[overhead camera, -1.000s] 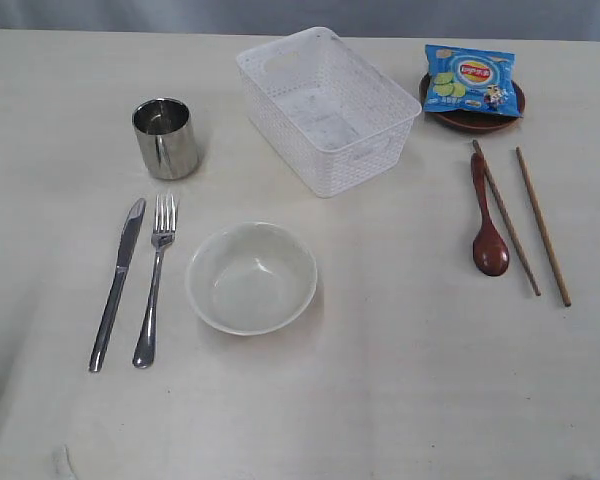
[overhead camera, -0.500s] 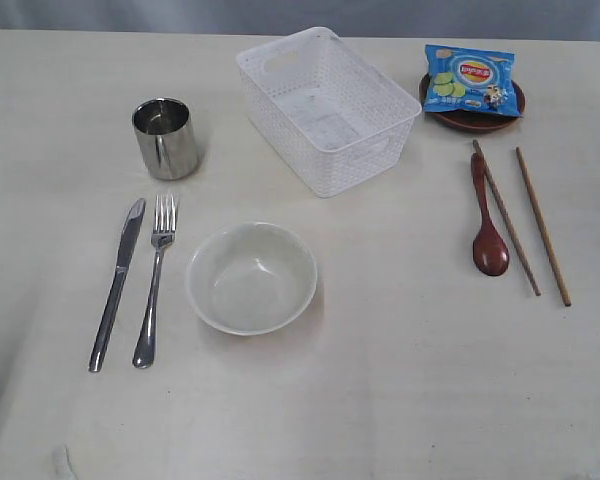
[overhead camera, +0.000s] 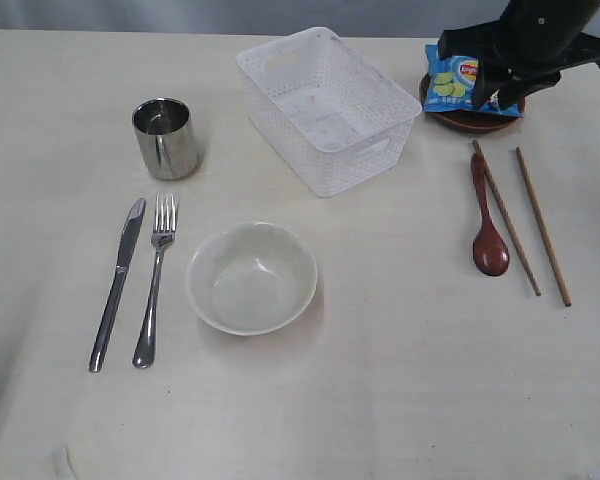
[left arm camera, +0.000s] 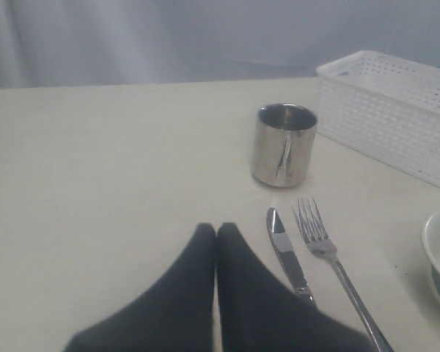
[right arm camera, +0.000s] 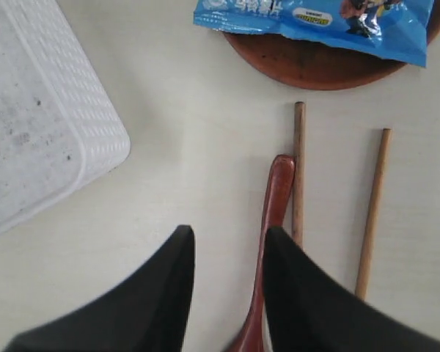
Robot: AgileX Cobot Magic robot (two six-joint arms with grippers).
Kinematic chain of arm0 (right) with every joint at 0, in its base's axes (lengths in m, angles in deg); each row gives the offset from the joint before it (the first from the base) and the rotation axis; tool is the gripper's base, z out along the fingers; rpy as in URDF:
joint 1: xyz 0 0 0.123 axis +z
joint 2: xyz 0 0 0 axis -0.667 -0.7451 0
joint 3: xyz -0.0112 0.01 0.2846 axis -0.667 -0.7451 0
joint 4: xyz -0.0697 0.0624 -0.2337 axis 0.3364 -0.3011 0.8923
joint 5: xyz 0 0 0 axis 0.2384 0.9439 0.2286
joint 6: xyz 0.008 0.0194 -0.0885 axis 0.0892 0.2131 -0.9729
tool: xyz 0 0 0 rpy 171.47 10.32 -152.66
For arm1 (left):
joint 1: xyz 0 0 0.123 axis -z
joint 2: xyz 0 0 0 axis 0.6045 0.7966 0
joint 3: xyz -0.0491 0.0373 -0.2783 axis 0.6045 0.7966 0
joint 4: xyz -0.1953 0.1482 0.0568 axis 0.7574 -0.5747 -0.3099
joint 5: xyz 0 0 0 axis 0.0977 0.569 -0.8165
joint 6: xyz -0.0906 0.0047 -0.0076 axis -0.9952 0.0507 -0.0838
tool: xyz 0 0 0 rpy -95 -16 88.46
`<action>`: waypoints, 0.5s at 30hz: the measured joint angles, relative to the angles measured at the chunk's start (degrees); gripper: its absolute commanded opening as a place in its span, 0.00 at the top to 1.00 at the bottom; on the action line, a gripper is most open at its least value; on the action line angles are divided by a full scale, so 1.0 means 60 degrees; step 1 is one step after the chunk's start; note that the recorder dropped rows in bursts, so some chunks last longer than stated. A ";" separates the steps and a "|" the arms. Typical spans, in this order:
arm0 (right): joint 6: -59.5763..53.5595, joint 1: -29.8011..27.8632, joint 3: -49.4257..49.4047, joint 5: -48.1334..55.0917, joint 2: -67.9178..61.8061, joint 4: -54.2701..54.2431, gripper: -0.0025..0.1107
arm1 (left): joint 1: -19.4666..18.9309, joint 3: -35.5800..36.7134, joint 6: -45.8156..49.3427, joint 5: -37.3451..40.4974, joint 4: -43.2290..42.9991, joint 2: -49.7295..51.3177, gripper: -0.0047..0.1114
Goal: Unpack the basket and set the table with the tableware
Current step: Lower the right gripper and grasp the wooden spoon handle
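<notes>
Tabletop (overhead camera: 400,400): basket (overhead camera: 350,160) at 12 o'clock from bowl (overhead camera: 196,282). Right end effector (right arm camera: 227,236) at 1 o'clock by chips packet (overhead camera: 446,86), jaws apart, holding nothing. Left end effector (left arm camera: 216,230) closed.

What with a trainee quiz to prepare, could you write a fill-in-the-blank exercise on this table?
1. The blue chips packet lies on the small brown ____.
2. The fork lies between the knife and the ____.
3. The white basket is ____.
4. The wooden spoon lies beside two ____.
Missing words: plate, bowl, empty, chopsticks.
</notes>
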 measured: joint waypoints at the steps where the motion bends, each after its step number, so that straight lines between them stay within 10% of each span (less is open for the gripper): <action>1: 0.0000 0.0011 0.0000 0.0000 0.0000 0.0000 0.70 | 0.0000 0.0000 0.0000 0.0000 0.0000 0.0000 0.96; 15: -0.0022 0.0011 0.0000 0.0372 -0.1426 0.0000 0.70 | 0.0000 0.0000 0.0000 0.0000 0.0000 0.0000 0.96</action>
